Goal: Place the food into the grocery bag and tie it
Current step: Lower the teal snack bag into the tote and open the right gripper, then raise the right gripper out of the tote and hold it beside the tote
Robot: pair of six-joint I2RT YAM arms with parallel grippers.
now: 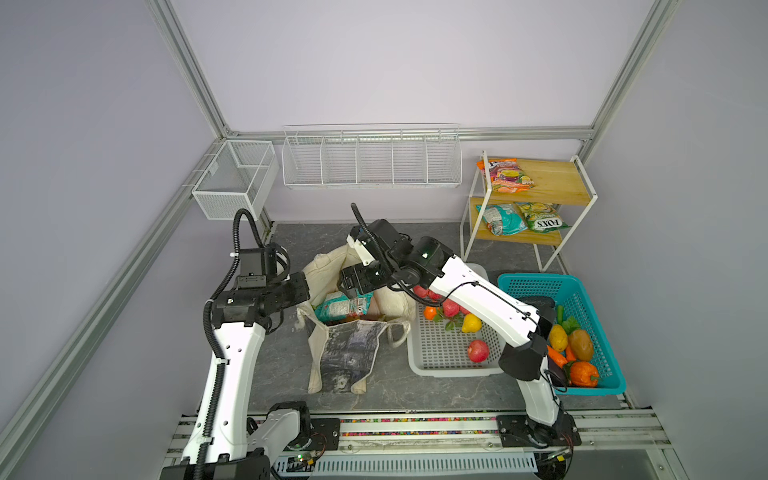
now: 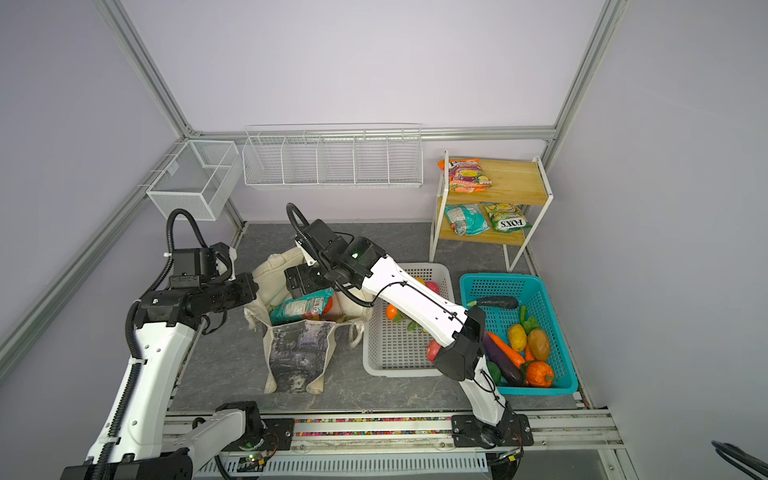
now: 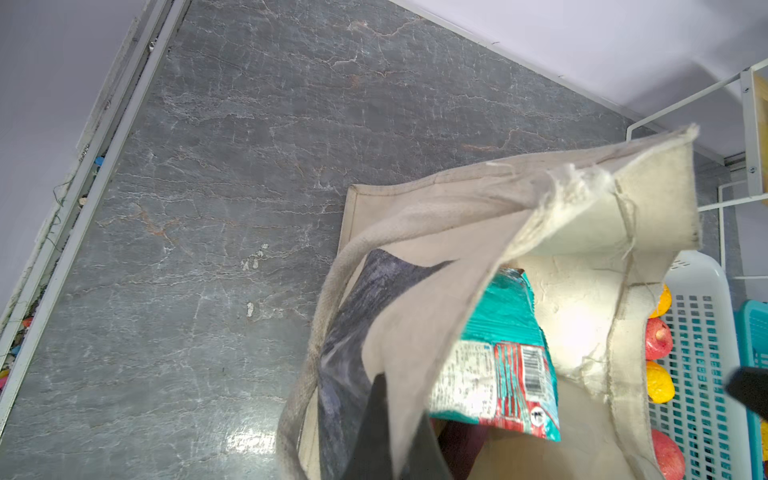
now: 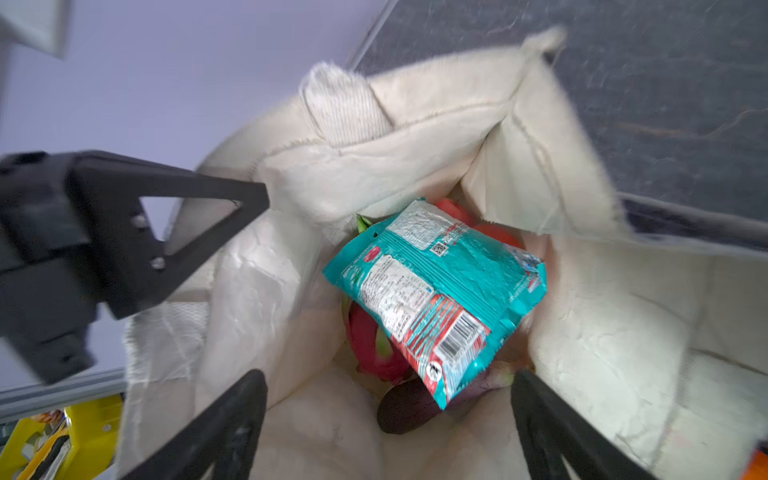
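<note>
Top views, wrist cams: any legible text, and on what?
"FOX'S": green packet on the lower shelf, upside down in both top views.
Unreadable: fine print, barcode and QR code on the teal snack packet in the grocery bag.
Too blurred: lettering on the orange packet on the top shelf.
Too small: print on the second teal packet, lower shelf.

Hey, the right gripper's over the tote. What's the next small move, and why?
Probably lift the right gripper straight up, clear of the grocery bag: its jaws are open, the teal snack packet already lies inside, the left gripper holds the rim open, and fruit like the red apple waits in the white basket.
</note>
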